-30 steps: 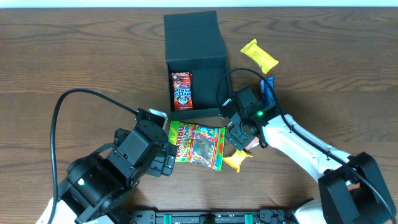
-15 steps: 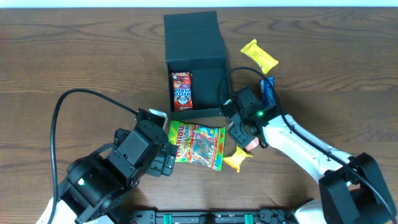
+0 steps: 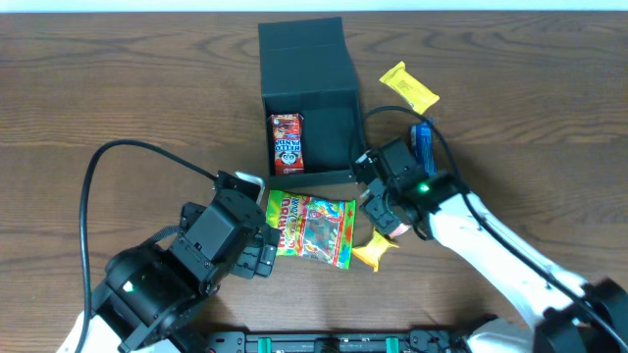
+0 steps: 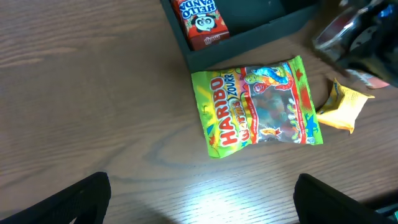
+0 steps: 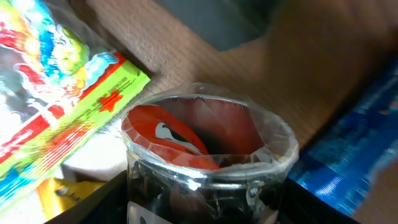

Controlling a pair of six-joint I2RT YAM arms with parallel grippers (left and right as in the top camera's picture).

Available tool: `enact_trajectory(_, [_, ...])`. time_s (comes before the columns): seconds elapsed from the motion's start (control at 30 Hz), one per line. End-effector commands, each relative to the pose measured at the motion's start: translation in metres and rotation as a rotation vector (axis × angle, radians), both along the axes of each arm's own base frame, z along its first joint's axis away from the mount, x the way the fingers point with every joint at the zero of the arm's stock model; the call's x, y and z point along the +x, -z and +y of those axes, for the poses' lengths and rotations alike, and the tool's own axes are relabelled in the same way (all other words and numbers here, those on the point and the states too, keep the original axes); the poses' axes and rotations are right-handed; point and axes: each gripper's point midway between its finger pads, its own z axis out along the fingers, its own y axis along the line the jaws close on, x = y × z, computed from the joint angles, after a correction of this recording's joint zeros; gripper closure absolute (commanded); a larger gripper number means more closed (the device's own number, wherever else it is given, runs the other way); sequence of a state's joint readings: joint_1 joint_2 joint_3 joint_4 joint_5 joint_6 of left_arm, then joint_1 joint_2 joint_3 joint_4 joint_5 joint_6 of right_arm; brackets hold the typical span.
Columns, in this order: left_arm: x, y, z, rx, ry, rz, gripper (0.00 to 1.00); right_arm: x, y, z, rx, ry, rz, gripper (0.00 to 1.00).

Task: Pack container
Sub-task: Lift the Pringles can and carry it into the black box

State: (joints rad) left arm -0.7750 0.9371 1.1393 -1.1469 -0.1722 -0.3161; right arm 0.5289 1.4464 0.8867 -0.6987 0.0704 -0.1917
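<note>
The container [image 3: 334, 132] sits at the far middle of the table [image 3: 118, 88], its lid [image 3: 302, 54] thrown back on the far side and its open tray facing me, with a red snack box [image 3: 287, 142] lying along the left inside. The right half of the floor is bare. My right gripper [image 3: 385, 211] hovers just off the container's near right corner, and its wrist view shows the fingers pinching a clear packet [image 5: 205, 143] with something red inside. The film looks crinkly and slick, so I judge that the hold could slip if I swing fast. My left gripper [image 4: 204, 186] hangs spread wide with nothing in it, above bare wood near the gummy bag [image 3: 310, 227], which lies flat just in front of the container. A small yellow packet [image 3: 376, 251] lies beside that bag, and a blue packet [image 3: 424, 145] lies to the right of the container. The container itself looks like matte cardboard, so I expect it to be light, fairly stiff and not slippery, though its thin walls would dent under a hard squeeze and it may skid if nudged. If I must steady it, I would pinch the low front wall [image 4: 249, 38] near a corner. To close it I would take the lid by its free edge, away from the hinge.
</note>
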Motion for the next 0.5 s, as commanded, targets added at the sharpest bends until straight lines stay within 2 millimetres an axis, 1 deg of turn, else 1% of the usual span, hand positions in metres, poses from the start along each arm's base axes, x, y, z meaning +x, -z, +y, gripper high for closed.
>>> enact_trajectory(0.0, [0.002,0.0,0.003,0.018,-0.003,-0.01,0.05,-0.003,-0.016,0.012,0.076,0.011,-0.011,0.34])
enact_trajectory(0.17, [0.002,0.0,0.003,0.018,-0.003,-0.01,0.05,0.004,-0.039,0.027,0.168,0.025,-0.035,0.36])
enact_trajectory(0.3, [0.002,0.0,0.003,0.018,-0.003,-0.01,0.05,0.017,-0.06,0.035,0.215,0.067,-0.077,0.36])
enact_trajectory(0.47, [0.002,0.0,0.003,0.018,-0.003,-0.01,0.05,0.036,-0.095,0.047,0.292,0.113,-0.14,0.36])
